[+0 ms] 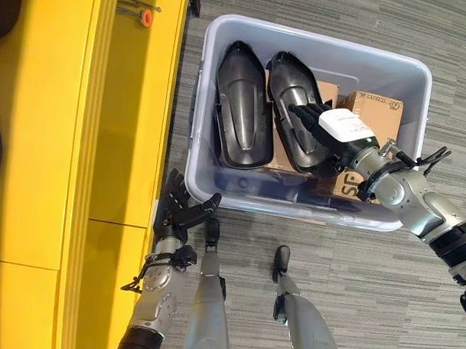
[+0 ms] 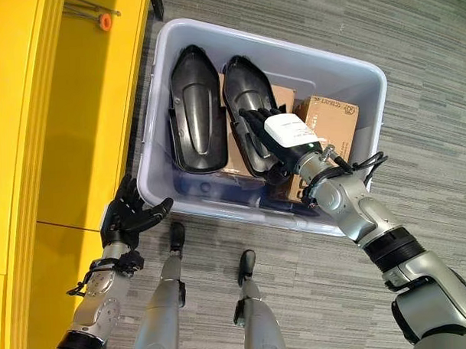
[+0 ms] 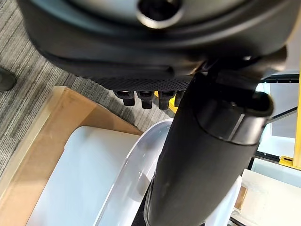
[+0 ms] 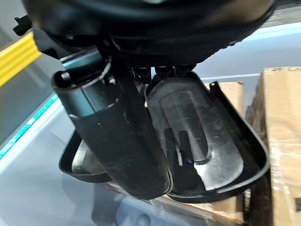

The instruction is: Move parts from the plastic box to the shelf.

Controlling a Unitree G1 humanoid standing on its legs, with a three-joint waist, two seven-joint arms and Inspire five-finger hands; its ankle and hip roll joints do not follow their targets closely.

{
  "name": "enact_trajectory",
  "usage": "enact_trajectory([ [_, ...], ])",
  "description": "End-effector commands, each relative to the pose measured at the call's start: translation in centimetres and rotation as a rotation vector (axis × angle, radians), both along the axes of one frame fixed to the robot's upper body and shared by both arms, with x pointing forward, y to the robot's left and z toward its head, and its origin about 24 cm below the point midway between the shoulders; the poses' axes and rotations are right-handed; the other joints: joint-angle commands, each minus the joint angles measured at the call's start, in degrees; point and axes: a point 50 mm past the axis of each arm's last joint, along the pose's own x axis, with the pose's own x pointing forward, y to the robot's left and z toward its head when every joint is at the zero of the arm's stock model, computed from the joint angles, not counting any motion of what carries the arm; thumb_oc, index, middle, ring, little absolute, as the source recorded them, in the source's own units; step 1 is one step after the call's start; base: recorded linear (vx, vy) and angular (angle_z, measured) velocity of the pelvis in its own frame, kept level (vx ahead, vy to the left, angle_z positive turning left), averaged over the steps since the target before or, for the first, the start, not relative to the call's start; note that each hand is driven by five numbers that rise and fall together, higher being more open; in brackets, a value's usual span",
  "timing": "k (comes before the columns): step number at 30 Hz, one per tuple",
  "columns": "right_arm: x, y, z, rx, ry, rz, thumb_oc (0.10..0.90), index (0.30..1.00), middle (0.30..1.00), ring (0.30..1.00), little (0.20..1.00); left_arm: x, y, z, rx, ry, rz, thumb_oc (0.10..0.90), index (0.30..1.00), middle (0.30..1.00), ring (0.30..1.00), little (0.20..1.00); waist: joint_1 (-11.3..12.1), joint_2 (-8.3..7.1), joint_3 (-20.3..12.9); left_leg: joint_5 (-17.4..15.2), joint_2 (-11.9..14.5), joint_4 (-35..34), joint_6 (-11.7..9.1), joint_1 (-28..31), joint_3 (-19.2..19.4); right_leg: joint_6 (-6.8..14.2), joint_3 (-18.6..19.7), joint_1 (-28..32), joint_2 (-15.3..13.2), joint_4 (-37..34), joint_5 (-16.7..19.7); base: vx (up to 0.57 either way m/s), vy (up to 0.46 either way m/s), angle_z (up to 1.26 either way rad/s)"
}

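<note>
plastic box [image 1: 390, 77]: pale grey-blue, translucent | two moulded parts [image 1: 243, 105] inside: glossy black | cardboard boxes [image 1: 376, 108] at right of box: plain brown with dark print | shelf [image 1: 71, 149] at left: bright yellow | floor [image 1: 411, 15]: grey, fine streaked stripes | right hand [image 1: 317, 122]: dark, white back cover | left hand [image 1: 181, 211]: dark

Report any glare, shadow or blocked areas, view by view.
Left eye view: pale glare streaks along both glossy black moulded shell parts in the grey plastic box; right hand covers one's lower end. Right wrist view: that hand's thumb hides much of one part. Left wrist view: left hand blocks the centre.
</note>
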Motion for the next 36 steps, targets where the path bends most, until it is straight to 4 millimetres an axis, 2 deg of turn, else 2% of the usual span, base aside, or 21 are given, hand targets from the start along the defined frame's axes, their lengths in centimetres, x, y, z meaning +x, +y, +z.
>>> enact_trajectory([
  [1,0.5,0.8,4.9,0.048,-0.19,0.031,0.9,1.0,1.0,1.0,1.0,0.6,0.0,4.0,0.06,-0.197,-0.013,0.9,1.0,1.0,1.0,1.0,0.0,-3.3,0.3,-8.1,4.5,12.4,-3.5,-2.0,0.4,1.5,1.5,5.7,-4.7,4.8,-4.1,-0.07,0.009,0.04],
  [4,0.5,1.0,5.1,0.053,-0.193,0.04,0.9,1.0,1.0,1.0,1.0,0.8,0.0,4.6,0.057,-0.22,-0.007,0.9,1.0,1.0,1.0,1.0,-0.6,-2.22,1.5,-10.9,4.3,17.5,-2.7,-5.2,-0.5,0.9,2.7,1.4,-4.7,11.3,-6.5,-0.05,0.049,0.05],
  [8,0.5,1.0,5.3,0.053,-0.198,0.043,0.9,1.0,1.0,1.0,1.0,0.8,0.2,4.7,0.053,-0.227,0.008,0.9,1.0,1.0,1.0,1.0,-0.8,-1.7,1.8,-12.0,4.2,19.6,-2.6,-6.4,-0.7,0.7,3.2,-0.7,-4.5,14.1,-7.6,-0.01,0.014,0.01],
  [14,0.5,1.0,5.1,0.067,-0.188,0.037,0.9,1.0,1.0,1.0,1.0,0.5,0.9,4.7,0.059,-0.22,0.037,0.9,1.0,1.0,1.0,1.0,-1.1,-0.71,3.1,-14.6,4.6,25.8,-2.0,-9.4,-1.2,-0.6,4.7,-7.5,-3.6,25.1,-11.1,0.0,0.009,0.02],
  [22,0.4,0.5,4.7,0.065,-0.18,0.019,0.9,1.0,1.0,1.0,1.0,0.5,1.1,4.7,0.066,-0.22,0.042,0.9,1.0,1.0,1.0,1.0,-1.4,-0.51,3.6,-15.4,4.8,28.2,-2.3,-11.1,-1.9,-1.1,4.8,-10.1,-3.1,29.2,-12.9,0.0,-0.015,0.02],
  [25,0.5,-0.5,5.3,0.049,-0.21,-0.025,0.9,1.0,1.0,1.0,1.0,0.3,1.3,4.7,0.075,-0.218,0.046,0.9,1.0,1.0,1.0,1.0,-1.4,-0.3,4.3,-16.1,4.8,29.6,-2.5,-12.1,-2.3,-1.3,4.9,-11.6,-3.0,31.6,-13.9,0.0,-0.041,-0.03],
  [29,0.5,-1.4,6.2,0.015,-0.255,-0.064,0.9,1.0,1.0,1.0,1.0,0.2,1.5,4.8,0.086,-0.218,0.046,0.9,1.0,1.0,1.0,1.0,-1.5,-0.08,4.6,-15.5,4.8,29.3,-2.5,-12.8,-2.4,-1.4,5.0,-12.3,-3.0,31.8,-13.8,0.01,-0.021,0.0],
  [36,-0.9,-1.3,7.3,0.052,-0.33,-0.024,0.9,1.0,1.0,1.0,1.0,0.1,1.6,4.7,0.089,-0.217,0.048,0.9,1.0,1.0,1.0,1.0,-2.0,0.02,4.6,-15.9,4.8,29.2,-2.3,-12.4,-2.3,-1.3,4.9,-12.2,-3.2,31.9,-14.1,0.0,0.0,0.0],
])
